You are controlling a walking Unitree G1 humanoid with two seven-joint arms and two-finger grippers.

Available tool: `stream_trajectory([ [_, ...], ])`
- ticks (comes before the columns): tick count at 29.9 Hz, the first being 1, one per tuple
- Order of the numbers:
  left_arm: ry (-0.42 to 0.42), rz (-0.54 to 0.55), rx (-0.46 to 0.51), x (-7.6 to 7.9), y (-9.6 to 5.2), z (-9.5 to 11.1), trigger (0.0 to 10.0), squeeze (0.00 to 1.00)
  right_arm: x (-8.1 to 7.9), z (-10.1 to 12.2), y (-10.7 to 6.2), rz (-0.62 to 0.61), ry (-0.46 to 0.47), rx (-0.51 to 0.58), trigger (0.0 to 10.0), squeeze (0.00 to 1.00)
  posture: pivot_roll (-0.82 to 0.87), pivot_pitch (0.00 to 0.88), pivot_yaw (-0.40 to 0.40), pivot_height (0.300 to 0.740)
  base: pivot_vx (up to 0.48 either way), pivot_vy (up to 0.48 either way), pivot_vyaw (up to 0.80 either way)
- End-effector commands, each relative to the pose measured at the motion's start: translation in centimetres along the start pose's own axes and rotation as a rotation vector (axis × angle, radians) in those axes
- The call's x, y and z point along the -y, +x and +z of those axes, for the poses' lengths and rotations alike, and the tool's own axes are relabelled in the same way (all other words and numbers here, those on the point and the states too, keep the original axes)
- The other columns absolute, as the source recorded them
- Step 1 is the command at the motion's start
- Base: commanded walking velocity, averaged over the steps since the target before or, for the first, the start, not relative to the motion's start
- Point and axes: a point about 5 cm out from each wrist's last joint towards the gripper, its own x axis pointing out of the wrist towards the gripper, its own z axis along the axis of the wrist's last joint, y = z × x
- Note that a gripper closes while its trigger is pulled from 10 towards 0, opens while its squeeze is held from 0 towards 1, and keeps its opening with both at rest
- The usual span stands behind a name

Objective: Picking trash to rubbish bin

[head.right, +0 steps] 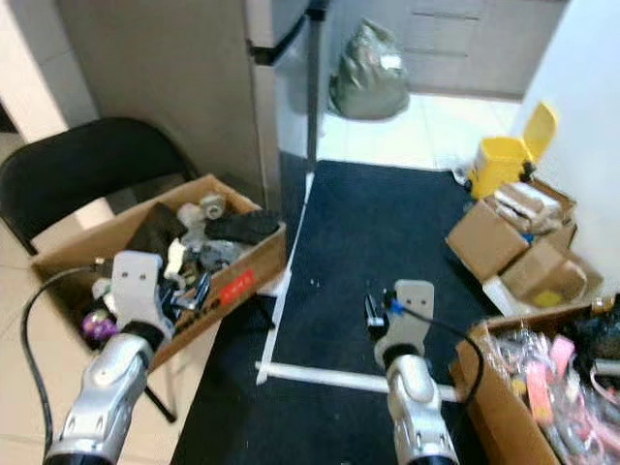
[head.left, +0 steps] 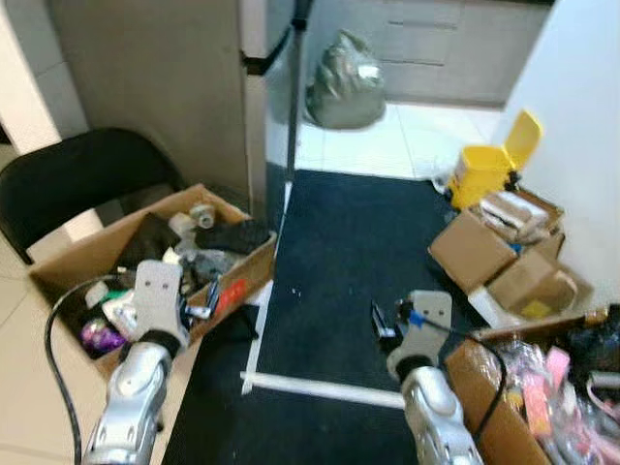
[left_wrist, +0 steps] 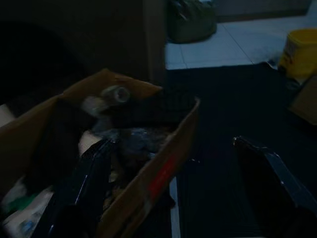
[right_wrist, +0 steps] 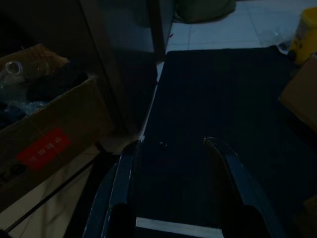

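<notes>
Starting at the robot's left, an open cardboard box (head.left: 145,262) rests on a black chair (head.left: 68,184) and brims with mixed trash: black cloth, tape rolls, clear plastic, a purple object. The left gripper (left_wrist: 173,193) hovers at that box's near edge, fingers (left_wrist: 84,183) spread wide, one over the clutter and one outside the wall bearing a red label. Mid-scene, a dark mat (head.left: 358,281) runs toward a stuffed grey-green rubbish bag (head.left: 346,82) on pale tiles. The right gripper (right_wrist: 173,183) hangs above the mat, jaws apart and holding nothing. Farther right, a yellow bin (head.left: 489,165) stands with its lid up beside stacked cardboard boxes (head.left: 504,257), well apart from both grippers. Nearest on the right, another carton (head.right: 542,387) holds pink wrappers. The head views show this carton; the dim wrist views reveal the finger gaps.
</notes>
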Motion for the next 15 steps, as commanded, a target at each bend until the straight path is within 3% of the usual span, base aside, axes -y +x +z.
stream_trajectory([
  [1, 0.008, 0.002, -0.011, 0.02, 0.01, -0.18, 10.0, 0.0, 0.16, -0.2, -0.05, -0.009, -0.005, -0.01, 10.0, 0.0, -0.03, 0.073, 0.005, 0.74, 0.0, 0.0, -0.8],
  [15, 0.016, -0.013, -0.016, 0.24, 0.13, -0.19, 10.0, 0.0, 0.33, -0.27, -0.02, -0.022, 0.001, -0.014, 10.0, 0.0, -0.03, 0.071, 0.009, 0.74, 0.0, 0.0, -0.8],
])
